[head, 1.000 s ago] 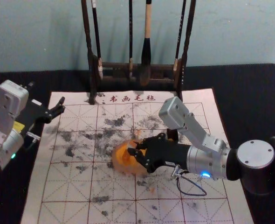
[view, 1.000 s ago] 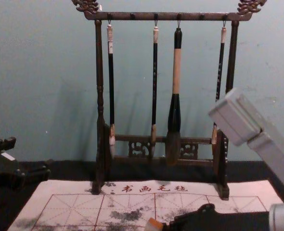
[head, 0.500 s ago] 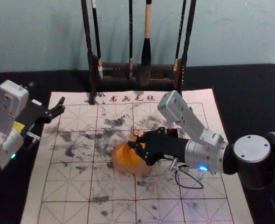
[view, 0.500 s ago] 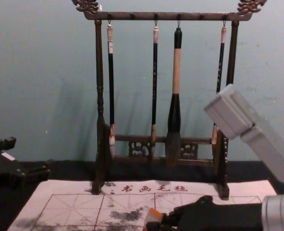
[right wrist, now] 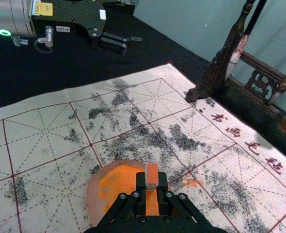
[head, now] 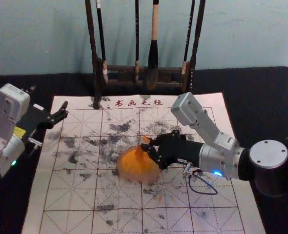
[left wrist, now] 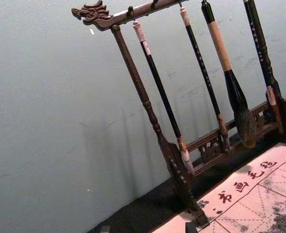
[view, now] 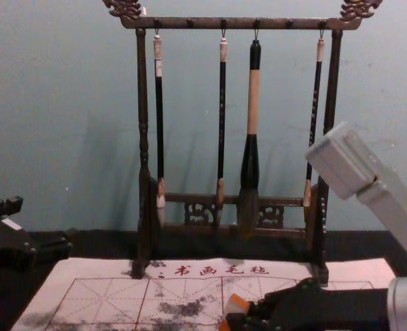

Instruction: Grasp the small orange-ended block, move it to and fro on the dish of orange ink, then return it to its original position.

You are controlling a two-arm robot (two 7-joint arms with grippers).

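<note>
My right gripper (head: 148, 145) reaches in from the right over the orange ink dish (head: 137, 168). In the right wrist view, my right gripper (right wrist: 151, 187) is shut on the small block (right wrist: 151, 175), whose orange end stands up between the fingers over the dish (right wrist: 103, 190). The block (head: 145, 140) is near the dish's far right edge; whether it touches the ink cannot be told. The chest view has the block (view: 238, 303) tilted, orange at both ends. Parked off the mat's left side is my left gripper (head: 48, 97), open; its fingertips edge into the left wrist view (left wrist: 148, 228).
A wooden rack (head: 122, 69) with hanging brushes stands behind the felt mat (head: 75, 195), its feet at the mat's far edge. Dark ink smudges and a few orange marks spot the mat. Black cloth (head: 254, 97) covers the table around it.
Over the last half second, my right gripper has carried the block to the right and slightly away, uncovering more of the dish. Before that it had moved left. The left arm has stayed still.
</note>
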